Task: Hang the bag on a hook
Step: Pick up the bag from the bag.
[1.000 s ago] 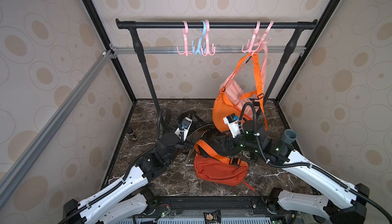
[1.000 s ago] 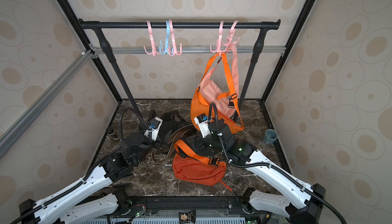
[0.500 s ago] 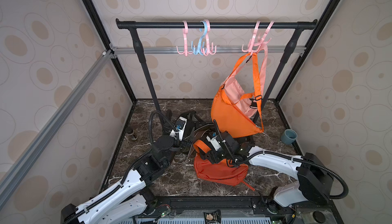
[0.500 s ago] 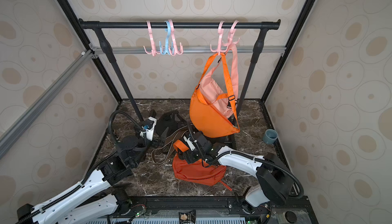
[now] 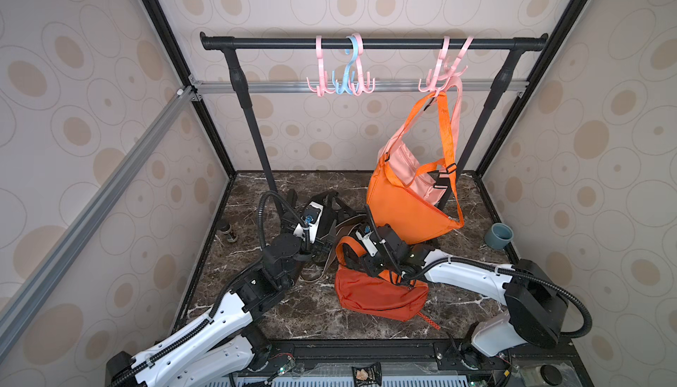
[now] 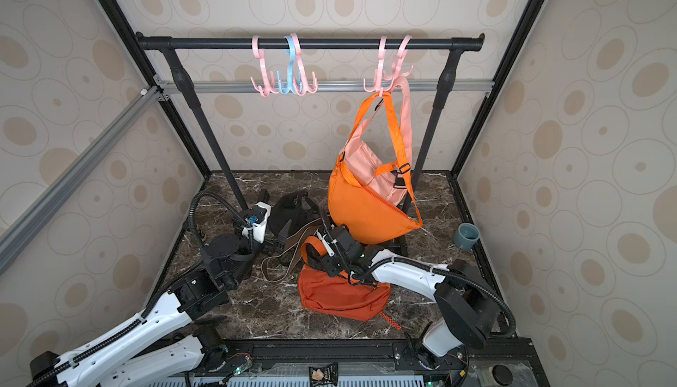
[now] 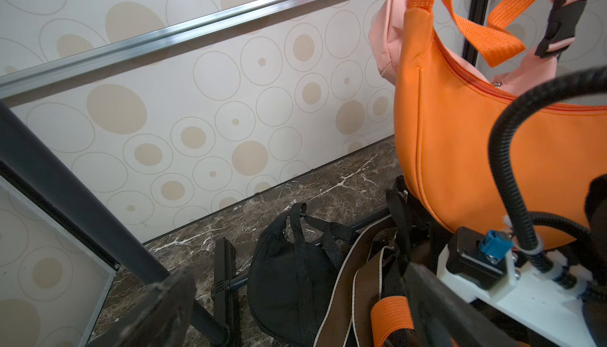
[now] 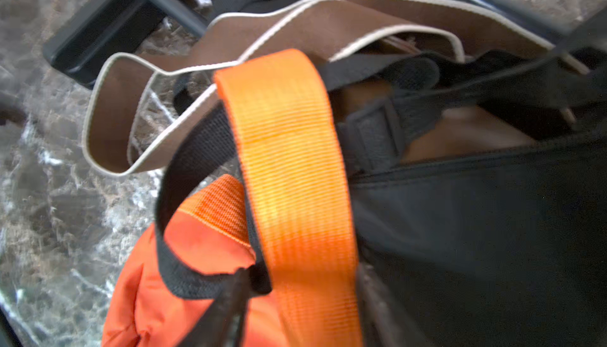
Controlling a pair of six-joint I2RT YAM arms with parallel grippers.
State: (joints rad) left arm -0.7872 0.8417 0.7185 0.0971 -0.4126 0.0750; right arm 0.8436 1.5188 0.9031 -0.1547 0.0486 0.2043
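judging by its slumped shape, the red-orange bag [image 5: 381,293] is soft, light fabric, so you will not lift it cleanly by the body; take it by the orange strap [image 8: 289,164], a flat webbing loop that folds easily and may slide through a loose hold. the bag lies on the table [image 5: 315,315] in the lower centre of both top views, below the orange bag [image 5: 406,213] hanging at the right of the rail [image 5: 373,43]. in the right wrist view the strap runs up the middle of the frame from between the right fingers [image 8: 230,312], which stand partly closed on either side of it; whether they pinch it cannot be told. the left fingers [image 7: 157,309] are spread wide and hold nothing, near the black bag [image 7: 289,279]. free pink hooks [image 5: 322,73] sit upper centre, so expect the body to swing when raised
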